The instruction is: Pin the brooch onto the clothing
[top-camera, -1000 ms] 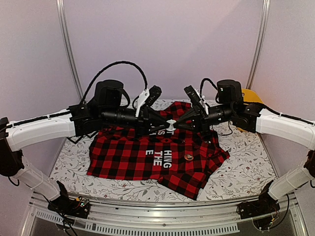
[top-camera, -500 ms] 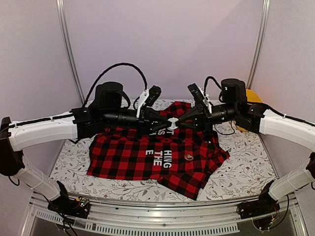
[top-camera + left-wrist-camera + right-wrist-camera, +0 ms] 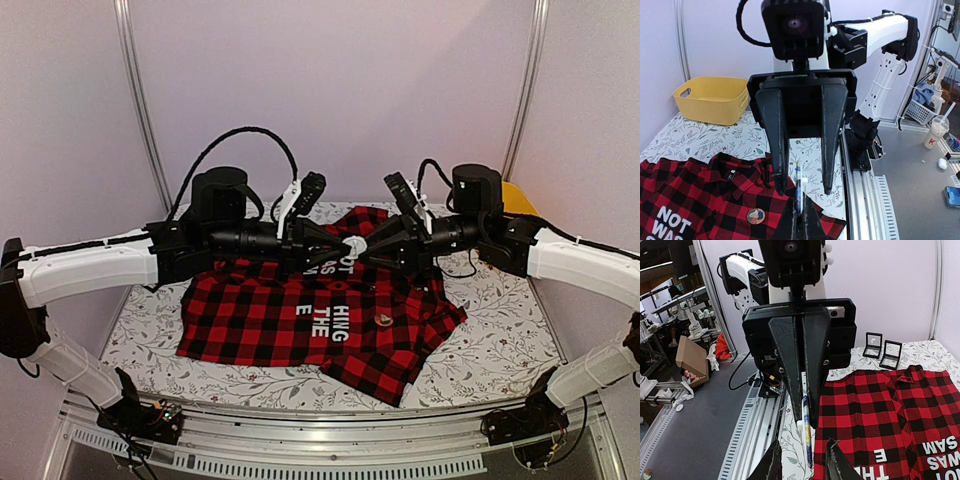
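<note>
Change: the right gripper (image 3: pixel 805 463) has spread its fingers since a second ago, when they were pinched together. Both arm tips have drifted slightly toward the right arm's side, and the shirt (image 3: pixel 255 315) has not moved.
Left gripper (image 3: pixel 801 223): clamped shut on the brooch (image 3: pixel 799 189), holding it edge-on at the very fingertips, up in the air.
Right gripper: fingers apart, one on either side of the brooch. Its own wrist view shows a gap on both sides, so it grips nothing.
Brooch: a thin white disc, seen edge-on from both wrists. It sticks out past the left fingertips into the space between the right gripper's fingers, and it is above the shirt, not touching it.
Shirt: red-and-black checked, with white block letters. It is spread on the table (image 3: pixel 500 340) directly below the two meeting grippers.
Round badge (image 3: pixel 383 319): a small brownish disc resting on the shirt, lower than both grippers and off toward the right arm's side.
Yellow basket (image 3: pixel 710 100): on the table behind the right gripper, past the shirt.
Black frames (image 3: pixel 881 350): two small ones on the table behind the left gripper, just beyond the shirt's edge.
</note>
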{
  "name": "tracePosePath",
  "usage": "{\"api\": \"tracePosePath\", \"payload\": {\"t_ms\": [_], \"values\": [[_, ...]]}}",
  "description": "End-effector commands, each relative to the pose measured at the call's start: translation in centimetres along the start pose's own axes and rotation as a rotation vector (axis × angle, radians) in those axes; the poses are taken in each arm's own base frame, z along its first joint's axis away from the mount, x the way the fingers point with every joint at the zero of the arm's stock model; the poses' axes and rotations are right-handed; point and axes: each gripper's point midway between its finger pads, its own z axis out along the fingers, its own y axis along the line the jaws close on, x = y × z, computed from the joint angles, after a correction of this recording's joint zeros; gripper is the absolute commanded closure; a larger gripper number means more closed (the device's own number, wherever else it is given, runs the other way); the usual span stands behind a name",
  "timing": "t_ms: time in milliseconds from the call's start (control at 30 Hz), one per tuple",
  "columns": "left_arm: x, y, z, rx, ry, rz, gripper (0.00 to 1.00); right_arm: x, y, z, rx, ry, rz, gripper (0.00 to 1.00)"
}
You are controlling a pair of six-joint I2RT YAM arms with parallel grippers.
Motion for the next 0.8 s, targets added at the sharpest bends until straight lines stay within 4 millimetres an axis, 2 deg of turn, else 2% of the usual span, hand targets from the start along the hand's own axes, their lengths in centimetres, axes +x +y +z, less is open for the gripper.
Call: {"api": "tracePosePath", "payload": {"t_ms": [0, 400, 767], "values": [[-1.1, -1.1, -0.3, 0.028, -0.035, 0.035, 1.00, -0.8, 0.4, 0.1, -0.023, -0.035, -0.008, 0.73], [-1.2, -1.4, -0.3, 0.035, -0.035, 0.052, 1.00, -0.7, -0.1, 0.5, -0.021, -0.034, 0.007, 0.79], [-1.3, -1.8, -0.3, 0.055, -0.036, 0.057, 1.00, -0.6, -1.2, 0.6, 0.035, -0.025, 0.021, 0.91]]}}
